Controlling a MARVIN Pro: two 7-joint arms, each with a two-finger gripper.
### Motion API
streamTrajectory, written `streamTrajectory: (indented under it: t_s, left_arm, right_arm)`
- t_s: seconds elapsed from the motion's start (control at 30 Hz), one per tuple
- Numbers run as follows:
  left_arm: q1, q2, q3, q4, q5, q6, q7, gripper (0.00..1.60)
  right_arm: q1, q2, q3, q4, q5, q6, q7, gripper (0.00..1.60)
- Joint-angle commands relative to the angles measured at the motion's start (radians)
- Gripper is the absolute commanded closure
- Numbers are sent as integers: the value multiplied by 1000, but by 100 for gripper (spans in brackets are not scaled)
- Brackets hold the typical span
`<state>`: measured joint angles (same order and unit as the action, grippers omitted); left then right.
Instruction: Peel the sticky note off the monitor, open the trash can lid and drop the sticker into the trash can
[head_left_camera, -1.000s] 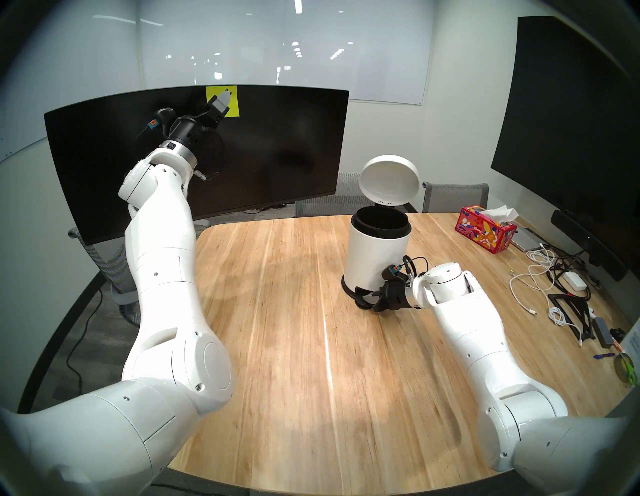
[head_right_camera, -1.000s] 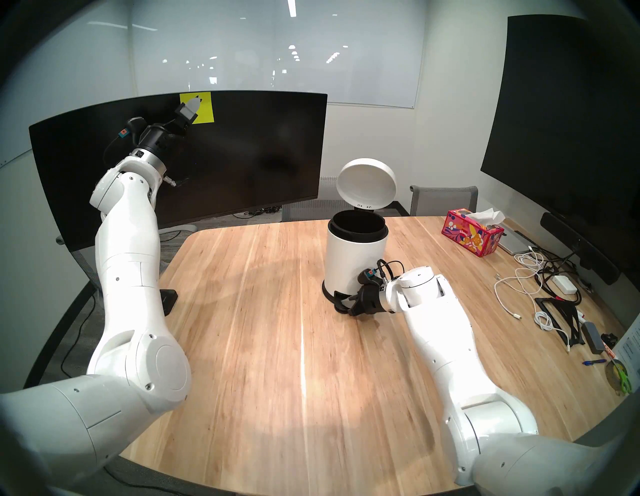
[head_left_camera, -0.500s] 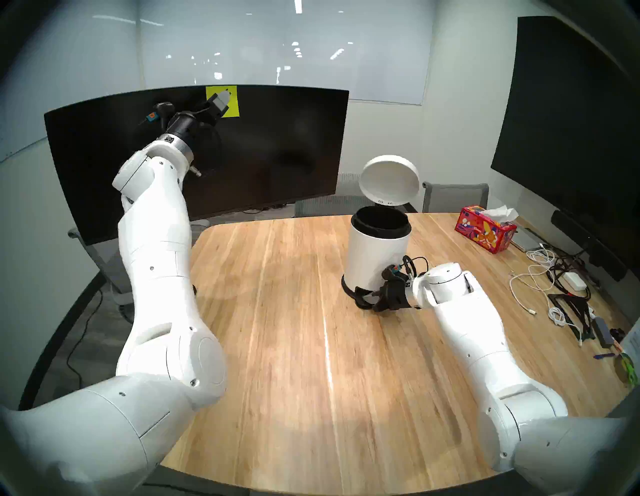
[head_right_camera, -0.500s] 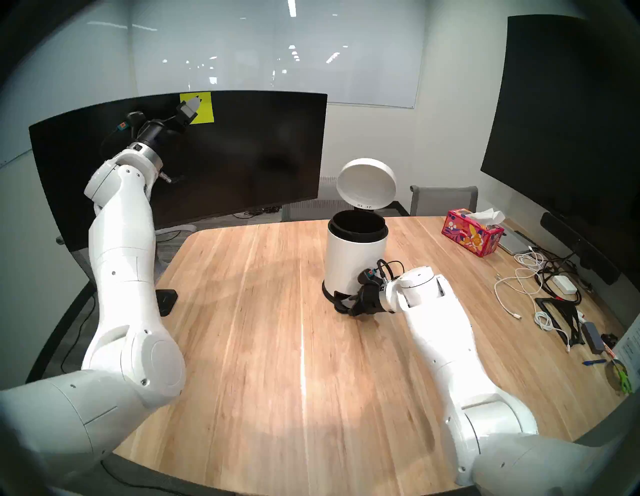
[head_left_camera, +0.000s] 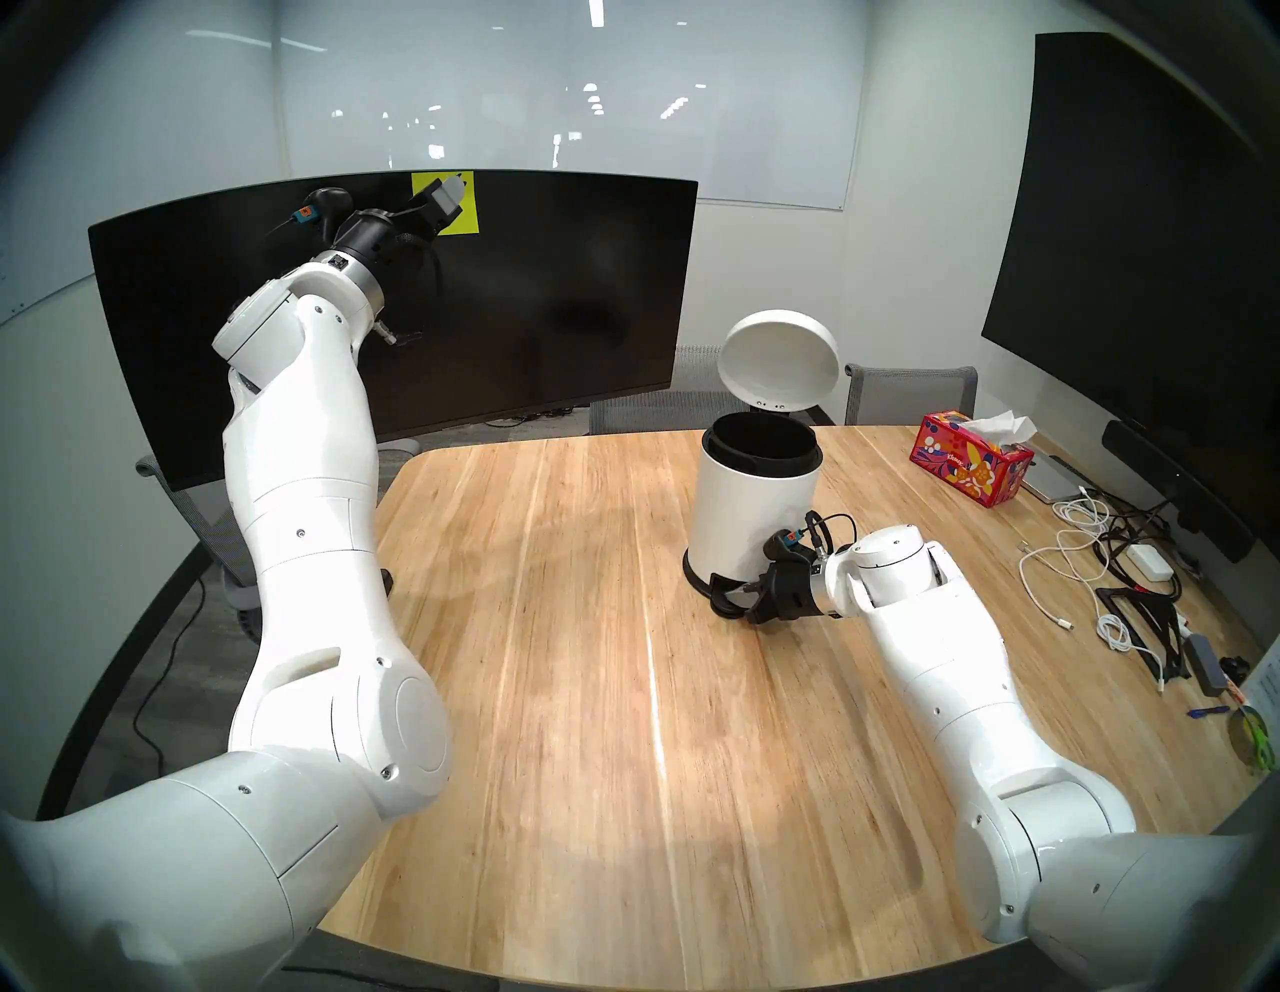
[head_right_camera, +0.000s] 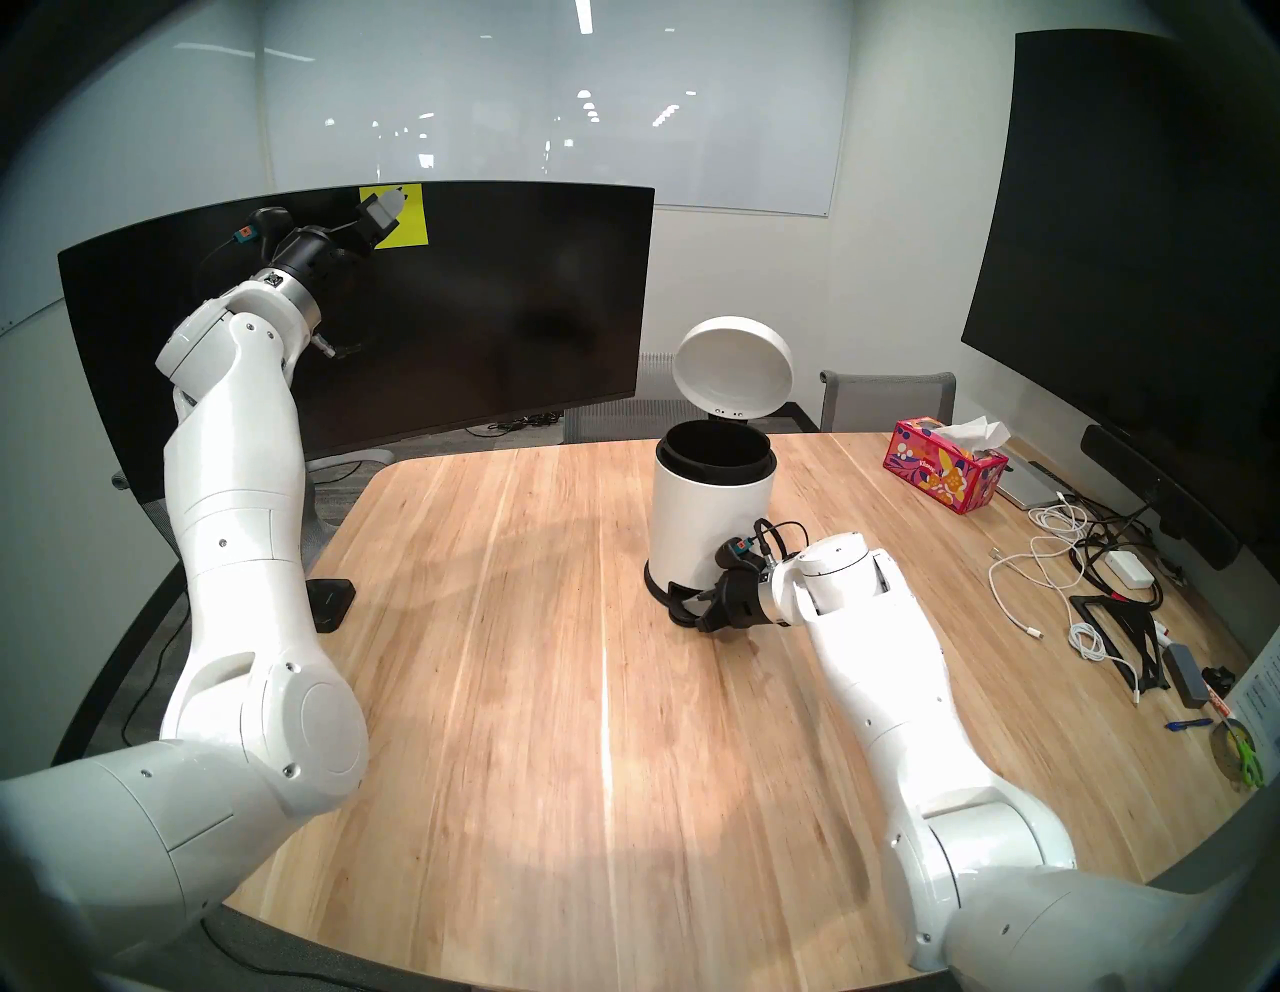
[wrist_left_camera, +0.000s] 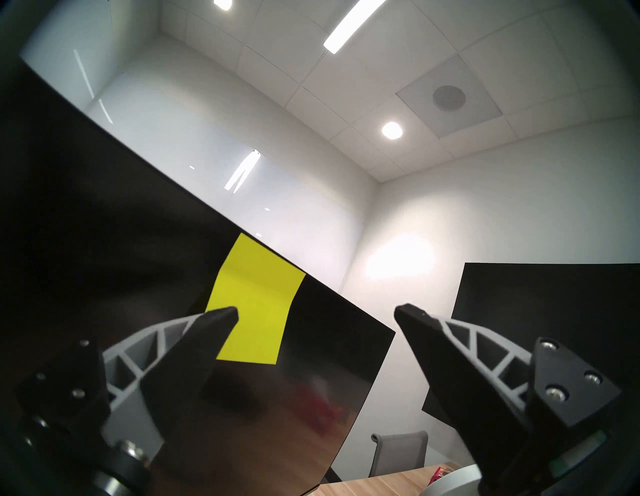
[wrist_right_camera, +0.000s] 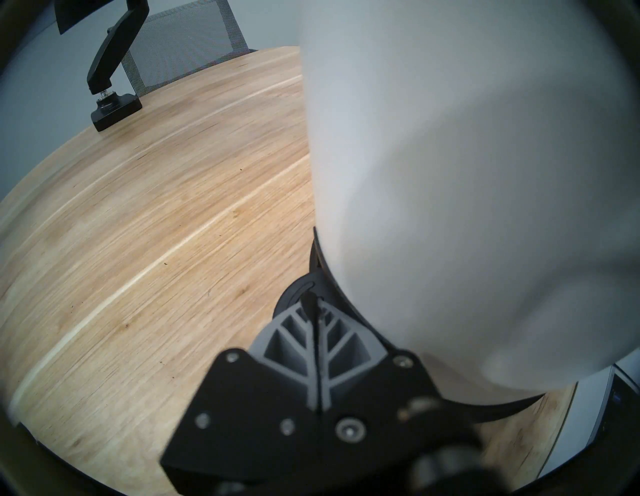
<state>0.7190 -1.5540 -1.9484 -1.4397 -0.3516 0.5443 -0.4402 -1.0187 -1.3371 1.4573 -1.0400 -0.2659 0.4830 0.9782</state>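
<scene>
The left gripper (wrist_left_camera: 316, 314) has its fingers (wrist_left_camera: 221, 317) spread wide and empty, one tip in front of the lower left part of the sticky note (wrist_left_camera: 254, 304), the other out past the monitor's right edge in the wrist view. Whether that tip touches the paper cannot be told. The note is a plain bright yellow-green square, blank, stuck at the top edge of the wide curved black monitor (head_left_camera: 554, 291), near its middle; its lower part looks to bow slightly away from the screen. The left arm reaches up and forward from the shoulder, with the wrist tilted upward toward the top of the screen.

The right gripper (wrist_right_camera: 313, 303) has its fingers pressed together with nothing between them, tips down on the black foot pedal (wrist_right_camera: 294, 291) at the base of the trash can (head_left_camera: 751, 512). The can is a white cylinder with a black base ring and black inner rim, standing on the wooden surface (head_left_camera: 589, 693). Its round white lid (head_left_camera: 779, 364) stands tipped up and back on its hinge, leaving the mouth open. The right arm stretches low across the surface, with the wrist angled down toward the pedal.
</scene>
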Motion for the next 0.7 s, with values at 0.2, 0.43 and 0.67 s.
streamTrajectory:
  t_s: [0.2,0.43,0.67]
  left_arm:
    - [-4,0,-11,-8,-14,-20,-14,0]
    - [20,-3,-21,-18,-16,-16,-19,0]
    - [25,1,-25,-4,-16,-23,-26,0]
  right_arm:
    - [-4,7,1,2,-3,0,-3,160]
    - [-4,7,1,2,-3,0,-3,160]
    - [-4,7,1,2,-3,0,-3,160]
